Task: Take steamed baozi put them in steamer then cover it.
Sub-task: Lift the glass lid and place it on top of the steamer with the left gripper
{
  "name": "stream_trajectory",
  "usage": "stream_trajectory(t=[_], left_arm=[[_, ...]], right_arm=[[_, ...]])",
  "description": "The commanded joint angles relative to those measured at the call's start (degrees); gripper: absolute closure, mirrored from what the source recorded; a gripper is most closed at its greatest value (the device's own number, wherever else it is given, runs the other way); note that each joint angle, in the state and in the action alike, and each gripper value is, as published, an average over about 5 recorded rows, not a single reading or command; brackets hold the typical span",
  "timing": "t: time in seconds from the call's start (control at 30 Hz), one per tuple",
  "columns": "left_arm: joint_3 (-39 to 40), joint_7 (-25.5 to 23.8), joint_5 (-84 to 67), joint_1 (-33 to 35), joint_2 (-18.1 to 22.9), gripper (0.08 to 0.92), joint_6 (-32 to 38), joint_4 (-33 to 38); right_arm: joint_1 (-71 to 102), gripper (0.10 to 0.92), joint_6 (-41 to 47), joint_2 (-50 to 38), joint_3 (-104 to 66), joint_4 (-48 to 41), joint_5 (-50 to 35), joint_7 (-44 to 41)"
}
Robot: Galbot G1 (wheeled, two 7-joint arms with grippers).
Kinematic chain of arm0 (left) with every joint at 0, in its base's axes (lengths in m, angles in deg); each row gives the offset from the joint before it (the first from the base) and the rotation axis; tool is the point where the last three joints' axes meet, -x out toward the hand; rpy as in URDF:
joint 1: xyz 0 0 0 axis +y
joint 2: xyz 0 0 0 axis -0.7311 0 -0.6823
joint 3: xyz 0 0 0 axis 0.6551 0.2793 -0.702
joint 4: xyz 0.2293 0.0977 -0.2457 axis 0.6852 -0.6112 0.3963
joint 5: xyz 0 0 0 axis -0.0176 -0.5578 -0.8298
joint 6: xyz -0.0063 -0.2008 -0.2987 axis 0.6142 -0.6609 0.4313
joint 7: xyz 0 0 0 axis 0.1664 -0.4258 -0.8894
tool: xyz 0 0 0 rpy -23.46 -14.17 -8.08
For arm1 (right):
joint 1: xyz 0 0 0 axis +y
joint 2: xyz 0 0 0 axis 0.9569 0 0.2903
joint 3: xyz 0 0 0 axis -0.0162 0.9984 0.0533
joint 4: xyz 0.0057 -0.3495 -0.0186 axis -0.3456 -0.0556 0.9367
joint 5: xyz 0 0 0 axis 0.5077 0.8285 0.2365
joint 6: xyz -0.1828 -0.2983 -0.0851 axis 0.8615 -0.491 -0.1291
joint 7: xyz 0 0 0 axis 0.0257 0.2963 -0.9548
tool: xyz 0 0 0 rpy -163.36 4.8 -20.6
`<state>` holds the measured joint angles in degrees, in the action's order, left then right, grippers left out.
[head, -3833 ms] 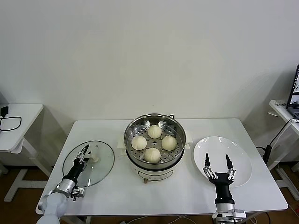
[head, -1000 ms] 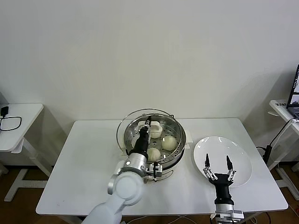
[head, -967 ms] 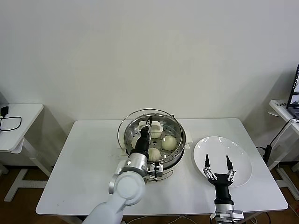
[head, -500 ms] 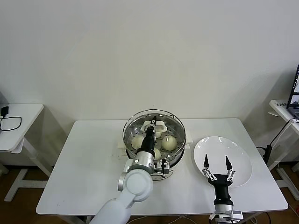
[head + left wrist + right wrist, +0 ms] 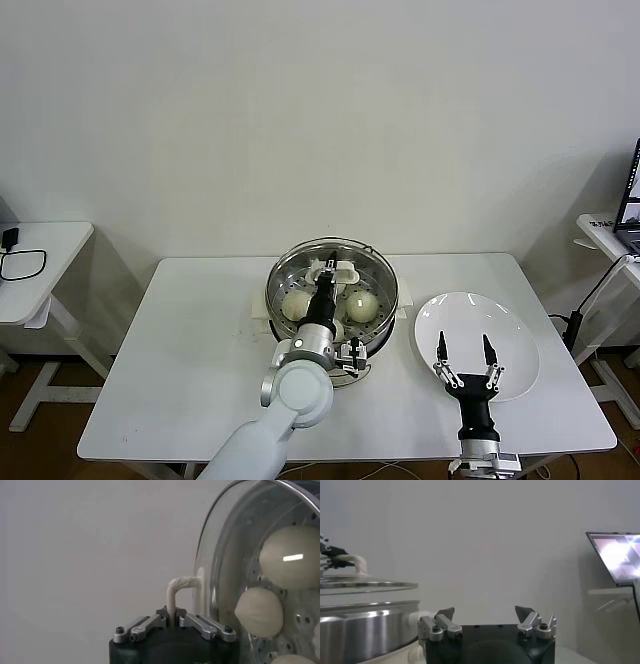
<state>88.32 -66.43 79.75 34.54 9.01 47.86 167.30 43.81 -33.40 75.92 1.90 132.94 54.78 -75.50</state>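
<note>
The steamer [image 5: 380,318], a shiny steel pot on a cream base, stands mid-table with several steamed baozi [image 5: 361,305] on its perforated tray. My left gripper [image 5: 326,272] is shut on the white handle [image 5: 176,587] of the cover [image 5: 300,255], a clear glass lid held level just above the pot's rim. In the right wrist view a thin gap separates the cover [image 5: 365,585] from the steamer [image 5: 360,630]. Through the glass the left wrist view shows baozi [image 5: 292,557]. My right gripper [image 5: 465,350] is open and empty at the near edge of the white plate [image 5: 510,325].
The white table [image 5: 190,380] holds only the steamer and the plate. A small side table [image 5: 40,260] with a cable stands at the far left. At the far right there is a desk with a laptop [image 5: 615,555].
My left gripper carried the cover rightward from left of the pot to centred over it and much higher. The right arm has not moved.
</note>
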Motion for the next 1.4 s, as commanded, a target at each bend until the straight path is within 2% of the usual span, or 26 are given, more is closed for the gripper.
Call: stream_trajectory(t=[0.03,1.07,1.17,1.4], left_arm=[[-0.33,0.99,-0.11,0.36,0.83,0.809,-0.01,-1.41],[-2.05,1.79,1.95,2.52,1.14,0.806,2.26,-2.19],[-1.98,1.74,1.85,3.67,0.48,0.760,2.43,-0.22],[-1.08,1.95,1.01,8.71,-2.25,0.563,2.55,6.79]], right_arm=[[-0.16,0.203,0.04,0.01,0.11,-0.08,0.09,0.01],[-0.13,0.203,-0.37,-0.13,0.30,-0.51,0.82,-0.04],[-0.13,0.203,-0.38,-0.19,0.31,-0.58,0.82,-0.04],[-0.20,0.203,-0.46,-0.36,0.41,-0.91,0.85,-0.06]])
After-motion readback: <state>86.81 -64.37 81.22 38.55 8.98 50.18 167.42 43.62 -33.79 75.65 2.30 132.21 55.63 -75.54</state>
